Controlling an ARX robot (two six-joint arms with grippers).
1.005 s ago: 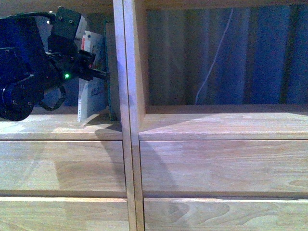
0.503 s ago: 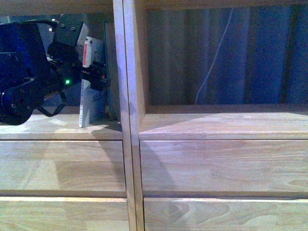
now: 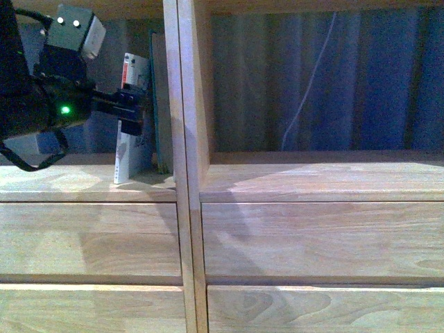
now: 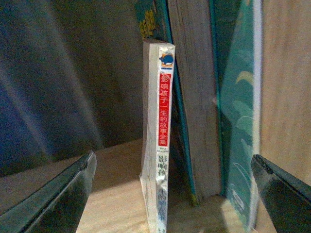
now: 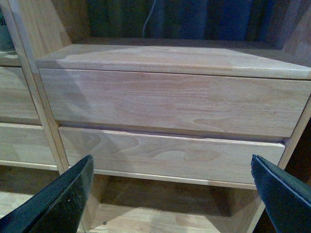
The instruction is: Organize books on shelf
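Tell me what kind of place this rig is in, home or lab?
Likely a home-style room, though a staged one can't be ruled out. A light wood shelf with flat drawer fronts holds a few upright books, including a white paperback, and a blue curtain with a thin white cord hangs behind the open compartments.

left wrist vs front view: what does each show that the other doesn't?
Left wrist only: red-and-white printed spine of the white paperback up close, page edges of a thicker book beside it, and the teal book against the shelf wall, all between the open left claw fingers.

Front only: the left arm from outside, the empty right compartment, drawer fronts.

Both: the paperback standing upright in the left compartment of the shelf.
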